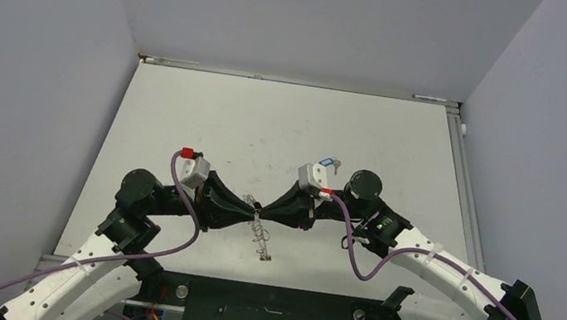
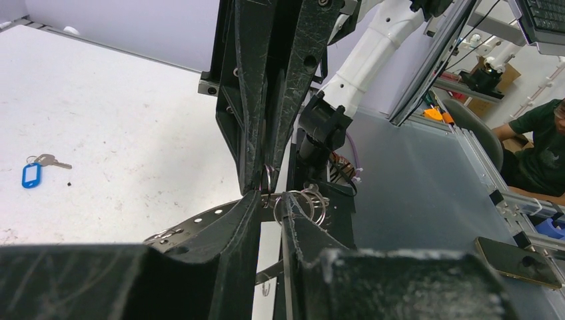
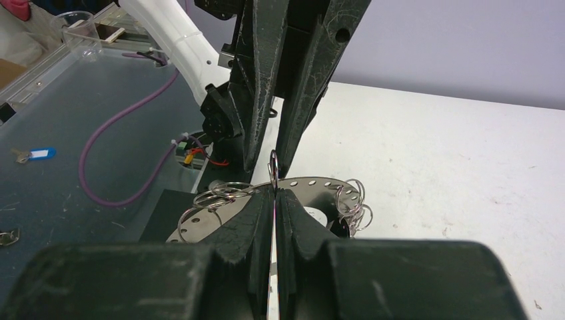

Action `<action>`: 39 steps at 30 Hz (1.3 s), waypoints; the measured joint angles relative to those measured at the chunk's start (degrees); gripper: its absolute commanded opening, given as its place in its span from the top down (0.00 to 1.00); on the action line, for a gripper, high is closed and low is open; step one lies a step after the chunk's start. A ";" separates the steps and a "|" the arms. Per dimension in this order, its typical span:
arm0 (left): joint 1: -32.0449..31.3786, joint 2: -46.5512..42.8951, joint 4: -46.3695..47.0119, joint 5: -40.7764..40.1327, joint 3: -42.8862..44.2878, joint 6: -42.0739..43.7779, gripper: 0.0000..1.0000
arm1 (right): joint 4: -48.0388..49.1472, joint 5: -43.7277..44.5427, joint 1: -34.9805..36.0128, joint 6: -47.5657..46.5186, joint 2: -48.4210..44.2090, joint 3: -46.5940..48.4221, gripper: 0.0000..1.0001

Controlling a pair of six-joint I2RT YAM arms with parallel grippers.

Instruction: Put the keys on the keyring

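Two black claws, the left claw (image 2: 272, 199) and the right claw (image 3: 275, 193), meet tip to tip above the middle of the surface's near edge. The right claw is clenched on the one flat grey metal keyring with small wire loops (image 3: 320, 189). I cannot tell if the left claw grips it. One small silver key with a blue tag (image 1: 334, 165) lies on the white, scuffed surface (image 1: 211, 116), about midway between its near and far edges. Three plain grey walls (image 1: 309, 13) stand round it.

Keyring (image 1: 259, 232) sandwiched between both arms
It's flanked by left gripper (image 1: 250, 208) and right gripper (image 1: 266, 208); tagged key (image 1: 330, 164) is laid behind, on table (image 1: 186, 113).
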 measured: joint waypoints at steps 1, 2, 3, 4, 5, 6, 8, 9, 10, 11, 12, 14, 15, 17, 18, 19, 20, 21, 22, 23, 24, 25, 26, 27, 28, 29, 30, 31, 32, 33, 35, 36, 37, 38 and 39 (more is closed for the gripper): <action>0.00 0.11 0.13 -0.22 0.00 0.02 0.89 | 0.24 -0.02 0.00 0.15 0.02 0.00 0.95; 0.02 0.17 0.15 -0.28 0.00 0.00 0.90 | 0.33 -0.02 0.00 0.20 0.02 0.00 0.95; 0.00 0.31 0.17 -0.44 0.00 0.04 0.90 | 0.52 -0.02 0.00 0.24 0.07 0.00 0.95; 0.00 0.46 0.15 -0.59 0.00 0.15 0.90 | 0.79 -0.02 0.00 0.39 0.17 0.00 0.95; 0.00 0.59 0.13 -0.68 0.00 0.20 0.90 | 0.85 -0.04 0.00 0.44 0.26 0.00 0.95; 0.00 0.72 0.13 -0.79 0.00 0.22 0.90 | 0.92 -0.04 0.00 0.48 0.35 0.00 0.95; 0.00 0.92 0.13 -0.85 0.00 0.22 0.93 | 1.18 -0.02 0.02 0.63 0.48 0.00 0.95; 0.00 0.98 0.13 -0.90 0.00 0.22 0.96 | 1.36 -0.02 0.02 0.70 0.52 0.00 0.95; 0.00 0.98 0.13 -0.98 0.00 0.24 0.99 | 1.57 -0.04 0.09 0.83 0.59 0.00 0.95; 0.00 0.98 0.11 -1.09 0.00 0.28 1.00 | 1.73 -0.07 0.24 0.94 0.72 0.00 0.95; 0.02 0.98 0.02 -1.31 0.00 0.39 1.00 | 1.92 -0.20 0.37 1.09 0.87 0.00 0.95; 0.02 0.94 -0.31 -1.77 0.00 0.74 1.00 | 2.03 -0.42 0.39 1.29 1.03 0.00 0.95; 0.02 0.94 -0.31 -1.90 0.00 0.90 1.00 | 2.03 -0.42 0.39 1.31 1.03 0.00 0.95; 0.02 0.94 -0.33 -2.14 0.00 1.20 1.00 | 2.08 -0.39 0.39 1.31 1.05 0.00 0.95; 0.02 0.90 -0.42 -2.19 0.00 1.31 1.00 | 2.08 -0.37 0.39 1.31 1.09 0.00 0.95; 0.02 0.85 -0.57 -2.25 0.02 1.49 1.00 | 2.12 -0.37 0.39 1.29 1.11 0.00 0.94; 0.02 0.81 -0.79 -2.36 0.02 1.68 1.00 | 2.10 -0.35 0.39 1.29 1.18 0.00 0.90; 0.02 0.72 -1.18 -2.54 0.02 1.95 1.00 | 2.08 -0.24 0.39 1.31 1.31 0.00 0.82; 0.02 0.59 -1.73 -2.89 0.02 2.34 1.00 | 1.97 0.11 0.39 1.36 1.42 0.00 0.73; 0.02 0.48 -2.36 -3.32 0.02 2.93 1.00 | 1.99 0.50 0.39 1.40 1.62 0.02 0.67; 0.02 0.37 -3.17 -3.78 0.02 3.32 1.00 | 1.92 1.09 0.39 1.27 1.68 0.02 0.60; 0.02 0.20 -4.09 -4.17 0.02 3.82 1.00 | 1.84 1.64 0.39 1.36 1.73 0.02 0.55; 0.07 0.13 -4.85 -4.66 0.02 4.35 1.00 | 1.77 2.14 0.37 1.29 1.70 0.02 0.54; 0.11 0.09 -5.53 -5.18 0.02 4.68 1.00 | 1.66 2.84 0.39 1.11 1.70 0.02 0.54; 0.20 0.04 -6.16 -5.62 0.02 4.92 1.00 | 1.49 3.63 0.39 0.96 1.66 0.02 0.53; 0.35 -0.04 -6.71 -6.01 0.02 5.18 1.00 | 1.22 5.11 0.39 0.83 1.53 0.02 0.52; 0.61 -0.20 -7.23 -6.67 0.02 5.53 1.00 | 0.98 6.97 0.39 0.83 1.07 0.00 0.52; 0.92 -0.35 -7.61 -7.15 0.04 5.84 1.00 | 0.90 9.16 0.39 0.94 0.44 -0.09 0.50; 1.25 -0.52 -7.98 -7.65 0.04 6.16 1.00 | 1.18 11.76 0.39 1.09 -0.59 -0.46 0.49; 1.51 -0.72 -8.39 -8.28 0.04 6.40 1.00 | 1.64 14.67 0.39 1.22 -2.08 -1.18 0.47; 1.99 -1.11 -9.22 -9.70 0.04 7.21 1.00 | 2.49 21.18 0.39 1.49 -5.86 -2.97 0.47; 2.08 -1.29 -9.66 -10.56 0.04 7.61 1.00 | 2.99 25.38 0.39 1.66 -8.09 -3.91 0.47; 2.16 -1.42 -10.47 -11.89 0.11 8.15 1.00 | 3.48 28.83 0.39 1.97 -9.64 -4.42 0.47; 2.23 -1.46 -11.30 -13.03 0.26 8.79 1.00 | 3.78 32.44 0.39 2.45 -10.82 -4.66 0.45; 2.25 -1.46 -12.07 -13.92 0.44 9.29 1.00 | 3.98 35.52 0.39 2.95 -11.56 -4.70 0.42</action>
